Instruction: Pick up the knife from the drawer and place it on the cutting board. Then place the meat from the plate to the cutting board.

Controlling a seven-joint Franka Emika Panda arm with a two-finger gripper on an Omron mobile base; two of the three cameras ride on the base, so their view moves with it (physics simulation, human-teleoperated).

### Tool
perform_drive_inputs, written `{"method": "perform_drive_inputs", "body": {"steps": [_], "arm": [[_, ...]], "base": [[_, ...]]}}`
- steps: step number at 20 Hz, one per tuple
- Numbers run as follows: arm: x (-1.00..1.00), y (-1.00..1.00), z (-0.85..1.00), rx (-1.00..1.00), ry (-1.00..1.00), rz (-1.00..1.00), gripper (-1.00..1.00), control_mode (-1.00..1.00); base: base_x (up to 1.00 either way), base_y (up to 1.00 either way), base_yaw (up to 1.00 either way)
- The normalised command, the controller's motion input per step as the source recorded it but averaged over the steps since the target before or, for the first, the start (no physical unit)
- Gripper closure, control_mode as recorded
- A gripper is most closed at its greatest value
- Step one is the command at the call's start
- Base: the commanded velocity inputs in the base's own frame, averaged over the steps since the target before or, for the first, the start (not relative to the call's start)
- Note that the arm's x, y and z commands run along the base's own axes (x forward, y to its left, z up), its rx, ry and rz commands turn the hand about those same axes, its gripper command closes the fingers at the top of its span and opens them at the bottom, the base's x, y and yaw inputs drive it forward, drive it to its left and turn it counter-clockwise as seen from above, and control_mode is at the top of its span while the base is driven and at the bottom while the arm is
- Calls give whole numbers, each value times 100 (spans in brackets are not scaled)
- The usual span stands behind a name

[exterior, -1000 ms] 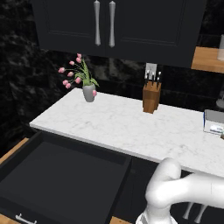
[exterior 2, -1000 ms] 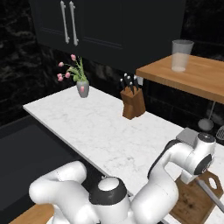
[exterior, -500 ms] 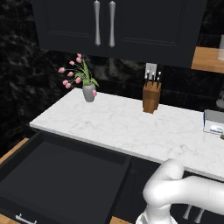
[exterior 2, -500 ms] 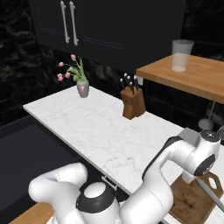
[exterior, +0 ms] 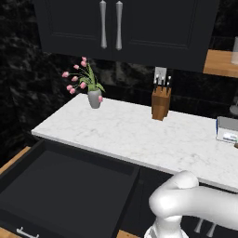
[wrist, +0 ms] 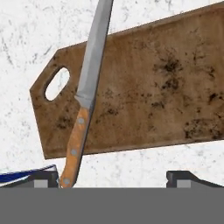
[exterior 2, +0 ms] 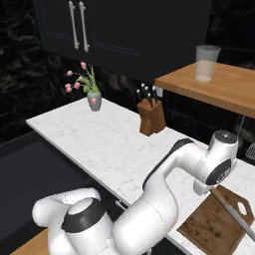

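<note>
Below my hand lies the dark brown cutting board [wrist: 148, 87] on the white marble counter, also seen at the counter's near right corner [exterior 2: 211, 226]. The knife [wrist: 75, 146] slants across the board's handle-hole end, silver blade over the wood and light wooden handle reaching past the edge toward my left fingertip [wrist: 43, 177]. My gripper [wrist: 113, 177] is open, its tips wide apart and closed on nothing. From the right base view the knife [exterior 2: 234, 215] runs down and right from the gripper [exterior 2: 211, 190]. The black drawer [exterior: 69, 195] stands pulled out and empty. The meat is out of view.
A wooden knife block [exterior: 160, 103] and a grey vase of pink flowers [exterior: 94, 97] stand at the counter's back. A glass [exterior 2: 206, 62] sits on a wooden shelf [exterior 2: 224, 87] above the right side. A white box [exterior: 227, 130] is at the far right.
The arm's lower links have swung round to the left while the hand moved up and to the left, away from the board. The knife now lies on the board, let go by the hand.
</note>
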Motion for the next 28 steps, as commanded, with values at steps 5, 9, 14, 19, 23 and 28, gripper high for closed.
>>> {"method": "perform_drive_inputs", "body": {"steps": [5, 9, 14, 19, 23, 28], "arm": [[-23, 93, -4, -2, 0, 3, -100, -100], [-37, 93, 20, -3, -2, 16, -100, -100], [-12, 99, 12, -4, -2, 27, -100, -100], [-6, 79, 12, -9, -6, 29, -100, -100], [0, 70, 7, -15, -2, 40, -100, -100], [0, 69, 8, -19, 0, 49, -100, -100]], "base": [[0, 0, 0], [0, 0, 0], [0, 0, 0], [0, 0, 0], [0, 0, 0], [0, 0, 0]]}}
